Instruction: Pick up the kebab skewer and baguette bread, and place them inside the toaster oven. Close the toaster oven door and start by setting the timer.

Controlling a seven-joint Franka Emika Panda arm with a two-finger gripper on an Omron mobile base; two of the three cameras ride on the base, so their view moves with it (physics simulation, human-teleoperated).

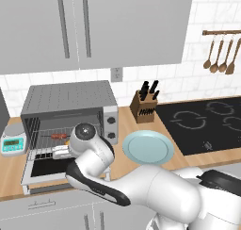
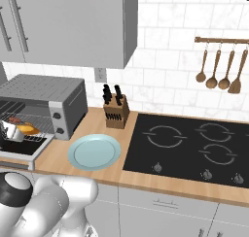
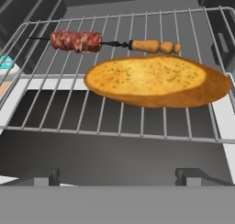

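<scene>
The toaster oven (image 1: 70, 99) (image 2: 48, 93) stands at the counter's left with its door (image 1: 37, 176) (image 2: 19, 156) dropped open. On its wire rack (image 3: 69, 108) lie the kebab skewer (image 3: 75, 41) (image 1: 59, 136) (image 2: 14, 119), farther in, and the golden baguette bread (image 3: 151, 81) (image 2: 28, 129), nearer the opening. My gripper (image 3: 118, 176) hovers just outside the oven mouth above the lowered door. It points at the rack and is open, with nothing between its fingertips. In the left base view my own arm hides the baguette.
A round light blue plate (image 1: 148, 147) (image 2: 94, 152) sits on the wooden counter right of the oven. Behind it stands a knife block (image 1: 143, 107) (image 2: 115, 113). A white scale (image 1: 12, 142) is left of the oven, a black cooktop (image 1: 207, 123) (image 2: 194, 148) to the right.
</scene>
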